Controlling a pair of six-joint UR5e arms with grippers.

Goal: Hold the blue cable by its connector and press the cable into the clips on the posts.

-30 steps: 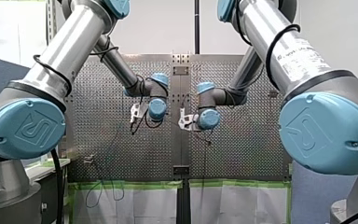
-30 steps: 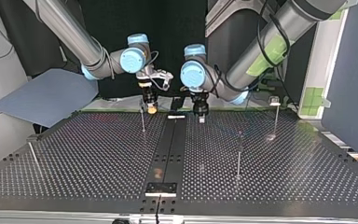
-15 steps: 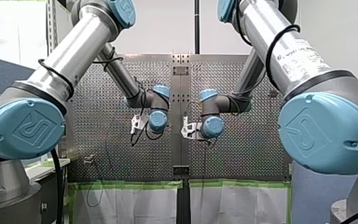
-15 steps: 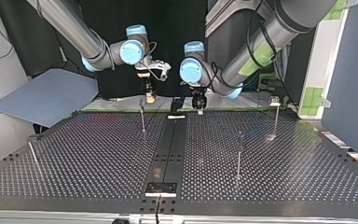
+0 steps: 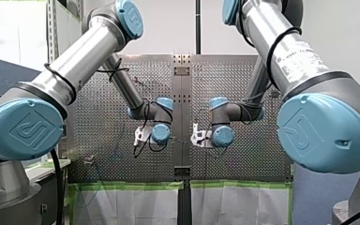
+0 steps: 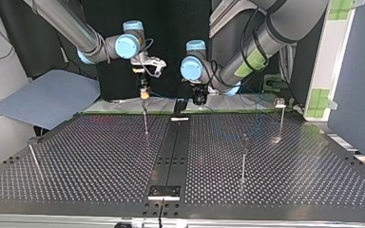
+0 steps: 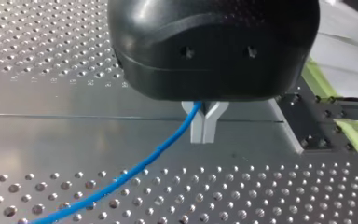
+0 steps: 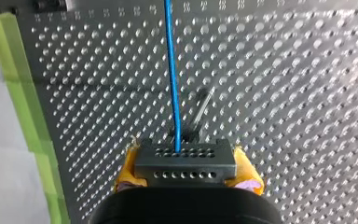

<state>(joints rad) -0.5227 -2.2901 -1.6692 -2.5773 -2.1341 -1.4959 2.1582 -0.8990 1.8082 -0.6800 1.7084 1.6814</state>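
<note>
Right wrist view: my right hand (image 8: 186,173) pinches the black rectangular connector (image 8: 185,159) of the thin blue cable (image 8: 172,84); away from that connector, my left hand (image 7: 204,133) pinches the cable.

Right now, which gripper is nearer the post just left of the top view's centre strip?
Right. My right gripper, holding the connector, hangs just above that post; my left gripper, closed around the blue cable, is across the centre strip.

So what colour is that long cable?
Bright blue. The cable runs out of the black connector, clearest in the right wrist view.
</note>
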